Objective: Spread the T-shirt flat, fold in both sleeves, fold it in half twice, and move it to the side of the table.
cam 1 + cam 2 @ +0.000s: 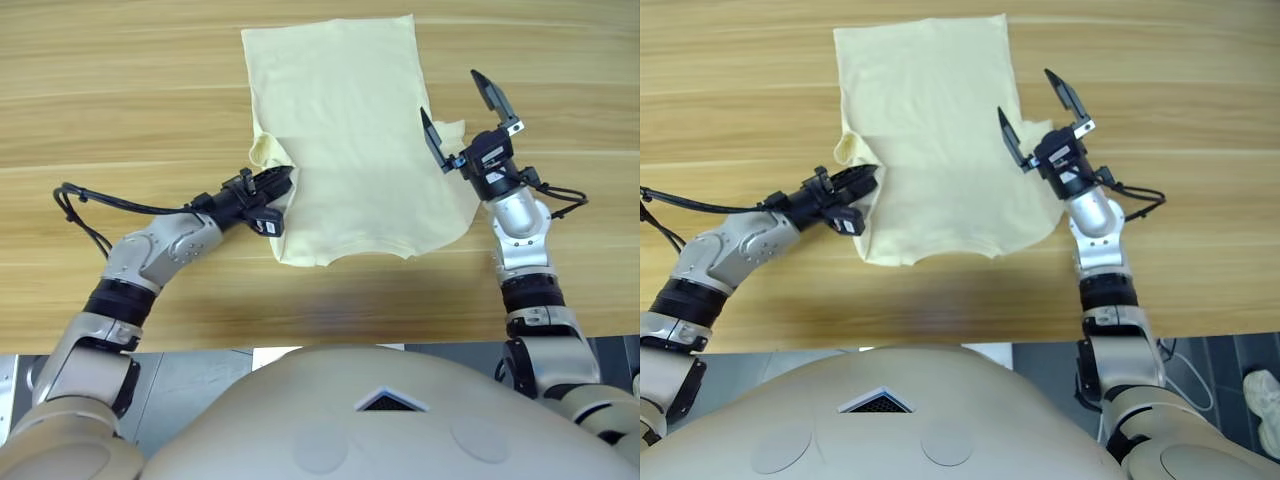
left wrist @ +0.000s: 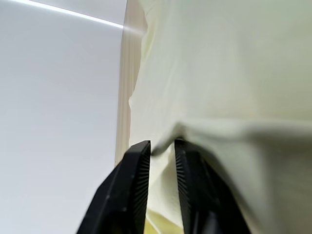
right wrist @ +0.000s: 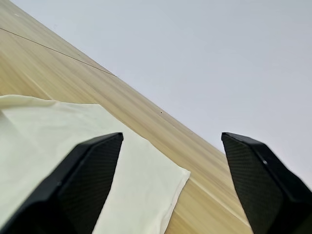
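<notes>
A pale yellow T-shirt (image 1: 345,130) lies on the wooden table (image 1: 120,100), its hem toward the far edge and its collar end near me. Its left sleeve is partly folded in, leaving a small bump of cloth (image 1: 265,152) at the left side. My left gripper (image 1: 285,188) lies low at the shirt's left edge, shut on a fold of the T-shirt (image 2: 234,73); its fingers (image 2: 136,170) pinch the cloth. My right gripper (image 1: 458,115) is raised above the shirt's right edge, open and empty, its fingers (image 3: 90,165) spread wide above the cloth (image 3: 58,141).
Bare wood of the table stretches to the left, to the right (image 1: 580,80) and along the near edge (image 1: 300,315). A black cable (image 1: 100,205) loops from my left arm over the table.
</notes>
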Motion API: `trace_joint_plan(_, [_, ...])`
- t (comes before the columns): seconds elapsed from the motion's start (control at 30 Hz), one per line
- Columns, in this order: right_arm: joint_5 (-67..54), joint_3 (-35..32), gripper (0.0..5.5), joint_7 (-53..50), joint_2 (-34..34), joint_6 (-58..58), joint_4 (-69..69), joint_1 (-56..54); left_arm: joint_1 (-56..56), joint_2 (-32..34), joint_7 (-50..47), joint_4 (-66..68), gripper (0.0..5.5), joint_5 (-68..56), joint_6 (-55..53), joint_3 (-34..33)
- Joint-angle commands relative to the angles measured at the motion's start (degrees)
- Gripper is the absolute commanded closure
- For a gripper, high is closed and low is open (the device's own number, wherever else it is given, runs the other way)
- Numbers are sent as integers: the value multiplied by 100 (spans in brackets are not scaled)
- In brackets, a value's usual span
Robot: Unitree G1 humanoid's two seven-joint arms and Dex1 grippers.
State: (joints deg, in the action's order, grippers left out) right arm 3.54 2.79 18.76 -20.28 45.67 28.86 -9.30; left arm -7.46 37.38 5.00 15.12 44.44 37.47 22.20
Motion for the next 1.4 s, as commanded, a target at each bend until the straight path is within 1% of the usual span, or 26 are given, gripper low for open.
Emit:
trace_joint_plan(0.03, [10,18,174,-13,46,37,57,-33,-181,-96,-29,81,397,-208,72,-29])
trace_joint_plan(0.07, [7,22,174,-10,56,38,64,-37,-180,-101,-36,86,390,-236,87,-37])
trace_joint_plan(0.1, [6,24,174,-6,64,37,70,-42,-184,-118,-32,91,365,-272,108,-32])
trace_joint_plan(0.23, [3,13,174,3,84,21,59,-57,-210,-243,-10,122,311,-422,195,3])
trace_joint_plan(0.3, [-16,1,174,12,80,20,63,-82,-110,-329,-39,78,275,-511,299,56])
trace_joint_plan(0.37, [-37,-14,174,28,63,37,96,-96,32,-340,-240,-218,251,-713,358,-222])
trace_joint_plan(0.4, [-34,-24,174,18,58,40,94,-88,91,-360,-395,-389,237,-945,347,-504])
trace_joint_plan(0.53, [-58,-70,174,6,31,43,85,-79,420,-486,-999,-804,237,-1920,161,-1728])
trace_joint_plan(0.6, [-77,-109,174,0,-5,23,52,-68,593,-386,-1098,-761,237,-1961,-8,-2093])
trace_joint_plan(0.63, [-75,-122,174,-4,-17,18,46,-66,753,-266,-970,-645,237,-1984,-49,-2144])
trace_joint_plan(0.7, [-65,-137,174,-8,-21,17,45,-62,1035,-79,-750,-472,237,-1899,59,-2074])
trace_joint_plan(0.8, [-65,-158,174,-2,-31,21,70,-67,1314,25,-427,-253,237,-1794,193,-1768])
trace_joint_plan(1.0, [-57,-190,174,-15,-44,61,154,-102,417,-374,-764,498,237,-1204,-458,-1534])
trace_joint_plan(1.2, [-66,-227,174,-31,-62,124,268,-112,-482,-523,-1124,1192,237,-304,-879,-953])
trace_joint_plan(1.3, [-52,-221,174,-35,-38,173,345,-130,-682,-586,-1175,1437,237,-133,-939,-698])
trace_joint_plan(1.4, [-69,-239,174,-27,-52,170,337,-121,-631,-556,-1258,1494,237,-131,-1038,-644])
